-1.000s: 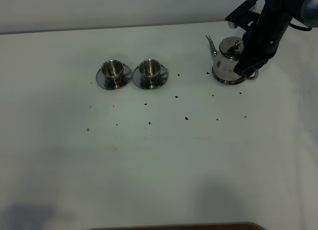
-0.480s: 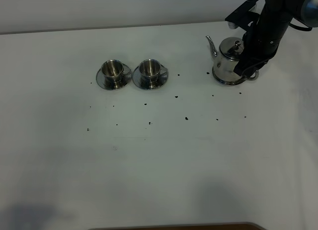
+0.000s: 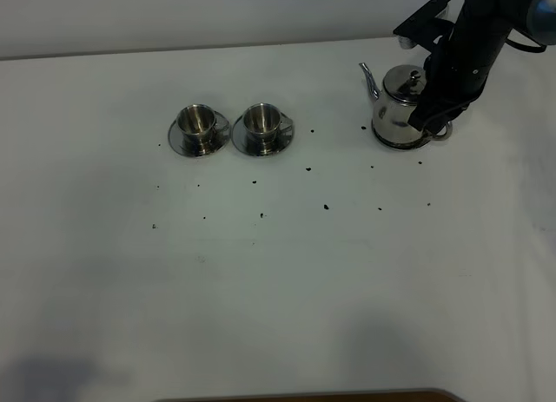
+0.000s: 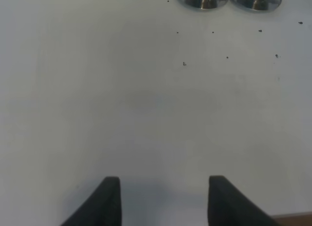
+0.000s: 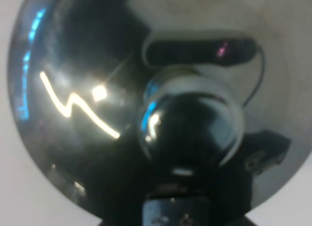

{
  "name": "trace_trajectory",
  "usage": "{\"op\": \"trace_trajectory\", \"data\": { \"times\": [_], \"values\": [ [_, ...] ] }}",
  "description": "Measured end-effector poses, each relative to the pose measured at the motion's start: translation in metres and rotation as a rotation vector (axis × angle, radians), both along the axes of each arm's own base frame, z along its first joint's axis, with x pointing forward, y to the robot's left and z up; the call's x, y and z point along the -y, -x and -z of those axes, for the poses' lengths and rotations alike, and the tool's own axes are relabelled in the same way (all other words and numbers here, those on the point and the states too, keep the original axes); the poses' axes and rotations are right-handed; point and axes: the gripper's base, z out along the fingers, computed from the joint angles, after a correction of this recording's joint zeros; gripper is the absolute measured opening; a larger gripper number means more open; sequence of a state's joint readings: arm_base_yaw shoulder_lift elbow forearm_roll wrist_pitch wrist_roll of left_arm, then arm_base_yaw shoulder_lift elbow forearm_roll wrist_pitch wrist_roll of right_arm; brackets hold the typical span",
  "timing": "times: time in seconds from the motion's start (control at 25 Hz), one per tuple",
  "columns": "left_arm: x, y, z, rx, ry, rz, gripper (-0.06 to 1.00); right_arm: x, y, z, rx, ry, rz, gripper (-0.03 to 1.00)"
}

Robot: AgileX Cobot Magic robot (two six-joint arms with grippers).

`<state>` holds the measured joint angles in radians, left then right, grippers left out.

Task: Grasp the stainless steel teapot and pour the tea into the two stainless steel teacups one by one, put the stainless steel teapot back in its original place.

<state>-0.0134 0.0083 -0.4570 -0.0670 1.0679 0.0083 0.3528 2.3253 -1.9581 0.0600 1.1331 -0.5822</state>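
Minimal change recorded. The right gripper [image 3: 423,117], clamped at the handle of the stainless steel teapot [image 3: 395,107], has crept a trace towards 12 o'clock. Any shift of the pot itself is too slight to confirm.

No text, brand or number is readable on the stainless steel teapot [image 3: 393,114] or elsewhere
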Motion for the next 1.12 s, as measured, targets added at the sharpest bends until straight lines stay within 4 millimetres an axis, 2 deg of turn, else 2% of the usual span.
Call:
{"op": "trace_trajectory", "data": {
  "times": [0.24,0.36,0.6,0.84,1.12],
  "values": [
    [0.000,0.000,0.000,0.000,0.000,0.000,0.47,-0.003,-0.004,-0.021,0.011,-0.019,-0.006,0.19],
    [0.000,0.000,0.000,0.000,0.000,0.000,0.47,-0.012,-0.005,-0.034,0.040,-0.033,-0.027,0.19],
    [0.000,0.000,0.000,0.000,0.000,0.000,0.47,-0.048,0.005,-0.051,0.095,-0.055,-0.117,0.19],
    [0.000,0.000,0.000,0.000,0.000,0.000,0.47,-0.079,0.022,-0.053,0.100,-0.050,-0.204,0.19],
    [0.000,0.000,0.000,0.000,0.000,0.000,0.47,-0.111,0.043,-0.053,0.144,0.039,-0.314,0.19]
  ]
}}
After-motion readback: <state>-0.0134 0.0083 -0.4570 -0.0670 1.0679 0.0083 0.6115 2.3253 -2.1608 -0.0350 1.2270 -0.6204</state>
